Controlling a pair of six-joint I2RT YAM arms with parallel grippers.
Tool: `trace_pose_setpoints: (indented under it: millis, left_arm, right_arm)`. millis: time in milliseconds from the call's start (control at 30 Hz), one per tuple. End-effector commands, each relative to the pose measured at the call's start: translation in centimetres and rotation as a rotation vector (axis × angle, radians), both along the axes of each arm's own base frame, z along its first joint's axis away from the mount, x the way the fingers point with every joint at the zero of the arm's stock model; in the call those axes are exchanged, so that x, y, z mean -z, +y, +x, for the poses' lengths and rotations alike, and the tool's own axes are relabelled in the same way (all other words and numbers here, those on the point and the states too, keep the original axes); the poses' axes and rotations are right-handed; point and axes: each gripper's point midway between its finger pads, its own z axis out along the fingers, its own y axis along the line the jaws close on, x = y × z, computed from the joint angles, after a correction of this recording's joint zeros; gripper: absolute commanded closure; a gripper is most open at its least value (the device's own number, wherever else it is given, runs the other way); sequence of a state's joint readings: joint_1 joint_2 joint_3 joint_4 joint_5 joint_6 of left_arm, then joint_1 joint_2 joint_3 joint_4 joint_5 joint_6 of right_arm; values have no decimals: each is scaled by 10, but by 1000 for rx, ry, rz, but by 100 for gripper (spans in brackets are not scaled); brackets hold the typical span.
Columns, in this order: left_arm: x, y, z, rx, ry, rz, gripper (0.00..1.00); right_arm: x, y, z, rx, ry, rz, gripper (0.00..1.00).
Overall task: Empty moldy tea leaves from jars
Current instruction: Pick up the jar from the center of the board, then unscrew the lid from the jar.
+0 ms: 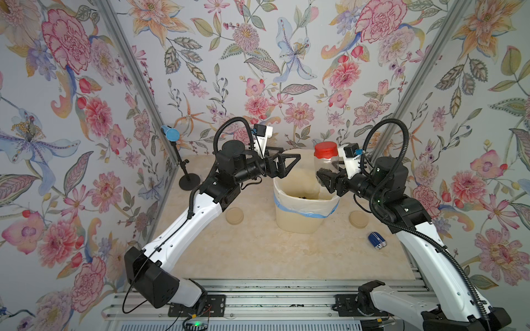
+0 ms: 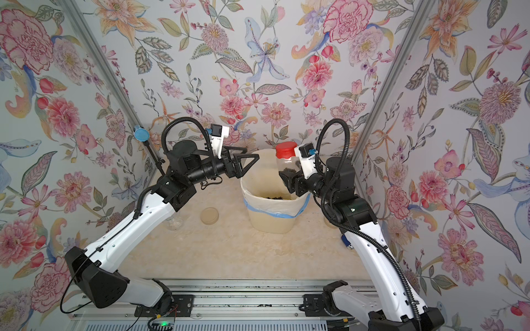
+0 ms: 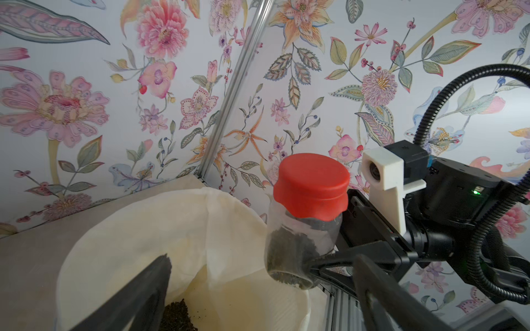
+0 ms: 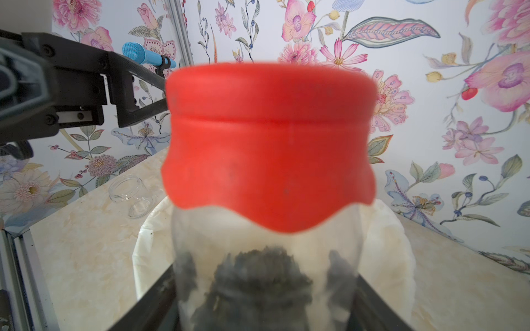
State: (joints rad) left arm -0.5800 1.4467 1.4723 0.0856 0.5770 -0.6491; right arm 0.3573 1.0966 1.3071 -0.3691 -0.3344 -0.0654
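Uncapping looks to be the step in hand. In both top views the right gripper [image 1: 327, 175] clamps the red-capped jar [image 1: 324, 164] upright over the bin [image 1: 276, 190], while the left gripper [image 1: 289, 154] stands wide open and empty across the rim. From the left wrist, the red cap [image 3: 311, 186] sits ahead of its spread fingers [image 3: 137, 295], with tea leaves [image 3: 289, 249] heaped low in the glass. From the right wrist the cap fills the view, and an empty jar [image 4: 133, 195] sits on the table [image 4: 86, 243] beyond. Centre the open jaws squarely around the cap before closing, then twist without dragging the jar off the bin.
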Motion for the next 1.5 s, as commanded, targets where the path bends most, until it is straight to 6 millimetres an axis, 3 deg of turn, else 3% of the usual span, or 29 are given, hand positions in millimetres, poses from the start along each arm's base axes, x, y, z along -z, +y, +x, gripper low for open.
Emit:
trace_pose_setpoints:
  millis: [0,300,533,1033,1467]
  left_arm:
    - [-6,8,3,-54,-75,-29,0]
    - [-20,-17,-14,178,-88,-166,0]
    - [-5,-48,-8,363,-32,-175,0]
    - [-16,-55,-12,454,-91,-220,0]
    - [-12,-67,-7,475,-91,-171,0]
  right_arm:
    - [-10,-1,-2,-4,-32,28,42]
    - [-6,3,0,-17,-20,33,42]
    - [-6,4,-2,-30,-17,36,42]
    - [2,15,-4,-94,33,48,43]
    - [10,30,-12,-169,86,51,44]
